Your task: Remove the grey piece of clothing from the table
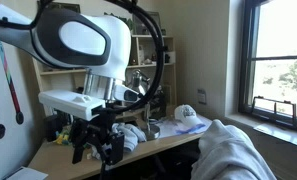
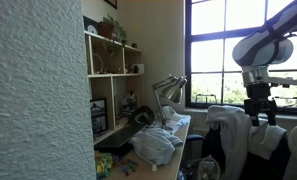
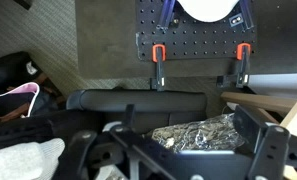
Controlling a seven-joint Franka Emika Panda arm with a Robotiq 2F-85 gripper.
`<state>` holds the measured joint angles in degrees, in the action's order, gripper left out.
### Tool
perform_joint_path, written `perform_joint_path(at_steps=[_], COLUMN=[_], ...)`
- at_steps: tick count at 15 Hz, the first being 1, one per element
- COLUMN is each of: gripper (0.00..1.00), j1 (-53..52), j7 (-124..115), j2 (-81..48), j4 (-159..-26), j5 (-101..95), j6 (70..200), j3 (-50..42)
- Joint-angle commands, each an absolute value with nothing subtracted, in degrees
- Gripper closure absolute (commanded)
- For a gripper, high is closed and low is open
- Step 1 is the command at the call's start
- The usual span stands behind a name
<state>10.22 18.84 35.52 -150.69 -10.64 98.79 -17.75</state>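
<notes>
A pale grey piece of clothing (image 2: pixel 156 146) lies crumpled on the near end of the desk (image 2: pixel 184 124); it also shows behind the arm in an exterior view (image 1: pixel 138 131). My gripper (image 2: pixel 260 116) hangs off to the side of the desk, above a chair draped with white cloth (image 2: pixel 224 124). It shows close up in an exterior view (image 1: pixel 98 146). In the wrist view the fingers (image 3: pixel 193 150) stand wide apart, and a crumpled shiny grey thing (image 3: pixel 200 132) shows between them. I cannot tell whether they touch it.
The desk holds a lamp (image 2: pixel 169 88), a cap (image 1: pixel 187 114) and small clutter. Shelves (image 2: pixel 112 60) stand against the wall. A window (image 2: pixel 228 50) is behind the arm. The wrist view shows a black pegboard with orange clamps (image 3: pixel 196 35) and carpet.
</notes>
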Motion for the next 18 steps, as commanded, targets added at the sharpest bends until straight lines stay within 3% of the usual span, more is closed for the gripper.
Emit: perform_joint_path(at_steps=[1, 8, 18], gripper=[0.0, 0.0, 0.0], j1=[10.7, 6.2, -8.2], j7=[19.1, 14.6, 15.5], j2=[35.4, 32.8, 15.2], j4=[-150.6, -150.7, -146.7], j5=[-10.4, -4.3, 7.5], j6=[98.7, 108.0, 138.9], j3=[-17.3, -12.9, -1.1])
